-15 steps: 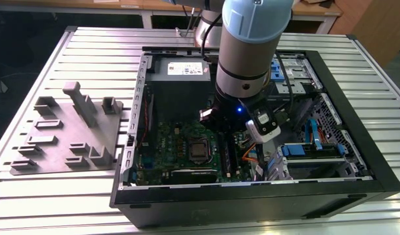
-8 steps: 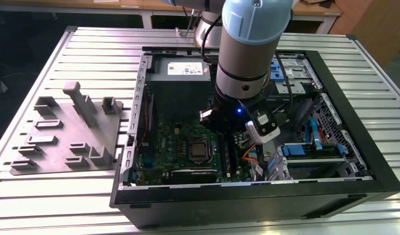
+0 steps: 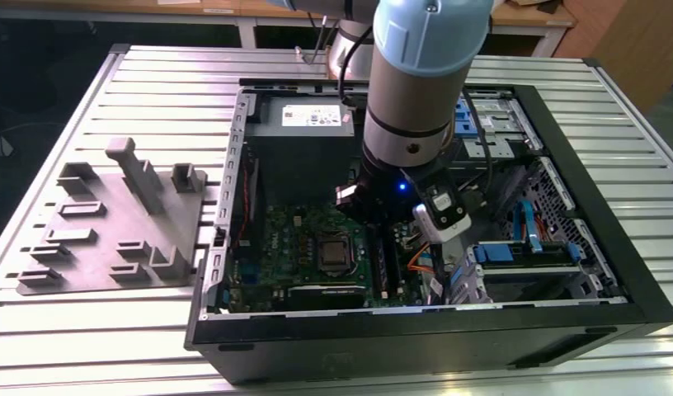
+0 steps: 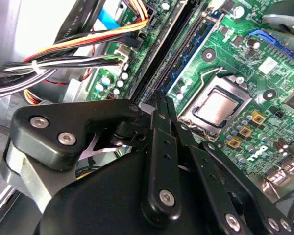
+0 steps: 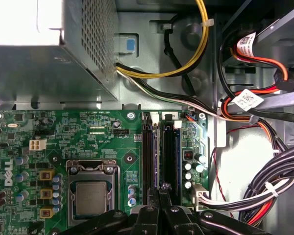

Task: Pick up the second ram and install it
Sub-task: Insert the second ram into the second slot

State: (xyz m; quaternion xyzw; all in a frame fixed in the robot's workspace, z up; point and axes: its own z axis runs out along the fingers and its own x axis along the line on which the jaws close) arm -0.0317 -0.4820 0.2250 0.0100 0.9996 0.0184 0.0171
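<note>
A slatted metal table (image 3: 83, 330) carries an open black computer case (image 3: 402, 342), and the arm (image 3: 419, 91) comes down into the case from above. Its wrist sits low over the half of the board toward the exterior view's right. On the table, toward the exterior view's left and apart from the case, lies the gray fixture (image 3: 105, 223). Inside the case, the power supply (image 3: 309, 115) (image 5: 39, 63) sits at the far end, just beside the green motherboard (image 3: 281, 239) (image 5: 88, 132) (image 4: 264, 63). Bundles of cables (image 5: 279, 171) (image 4: 63, 63), black, red, orange and yellow, lie on the side of the slots away from the CPU (image 5: 90, 198) (image 4: 216, 106). The memory slots (image 5: 148, 147) (image 4: 191, 49), one black and one blue-edged, run side by side between the CPU and the cables. The gripper (image 4: 161, 98) (image 5: 159, 188) points at these slots, with its tips down close to them in both wrist views. Its jaws stand narrow: the black fingers (image 4: 157, 127) lie almost flat against each other, with at most a sliver of gap. The ram (image 4: 170, 61) is at the slots. It shows edge-on as a thin dark strip running on from the fingertips along the slot line, close beside the blue one. I cannot tell whether the fingers pinch that strip or only rest at its edge, nor whether it is fully seated.
</note>
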